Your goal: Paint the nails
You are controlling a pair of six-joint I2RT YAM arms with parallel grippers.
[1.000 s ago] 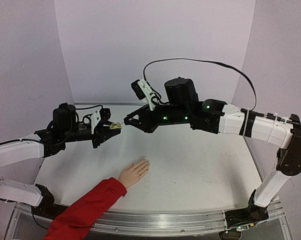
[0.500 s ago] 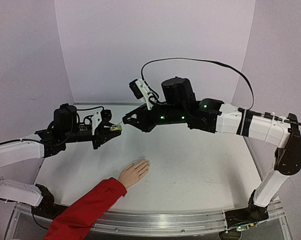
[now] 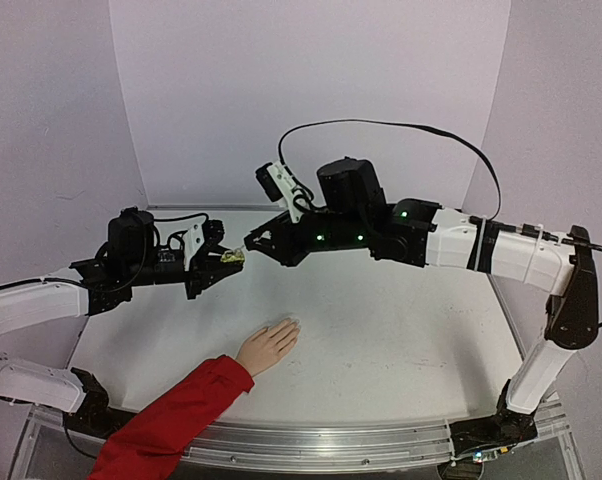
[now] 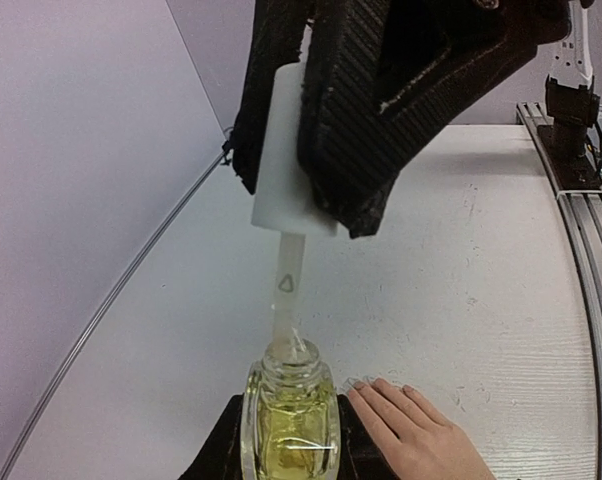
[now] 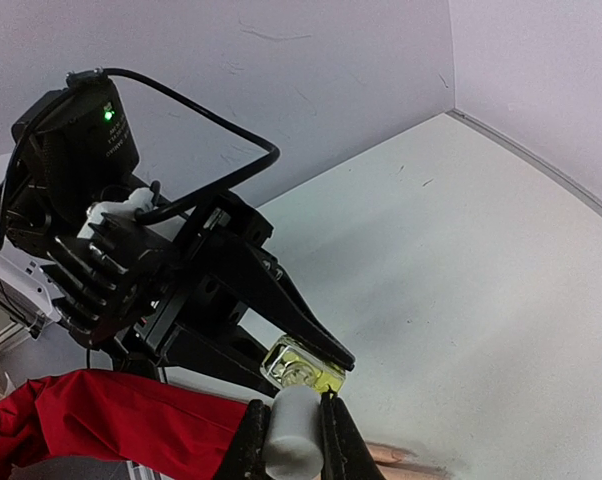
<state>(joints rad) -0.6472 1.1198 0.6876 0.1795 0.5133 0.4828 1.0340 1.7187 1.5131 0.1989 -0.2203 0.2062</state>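
My left gripper [image 3: 221, 258] is shut on a small yellow-green glass bottle [image 4: 289, 415], holding it in the air at the table's left. The right gripper [image 3: 251, 243] is shut on the bottle's white cap [image 4: 289, 150]. The cap is raised off the neck, and its pale brush stem [image 4: 284, 290] still reaches down into the bottle. A peach hand [image 3: 269, 345] with a red sleeve [image 3: 171, 420] lies flat on the table nearer the front. Its nails [image 4: 366, 385] show just right of the bottle in the left wrist view. They are bare and pale.
White tabletop [image 3: 401, 330] with lilac walls behind and at both sides. A metal rail [image 3: 331, 440] runs along the front edge. The right arm's black cable [image 3: 401, 125] loops above the back of the table.
The right arm has crept slightly left and down with the cap. The left arm, the bottle and the hand have stayed put.
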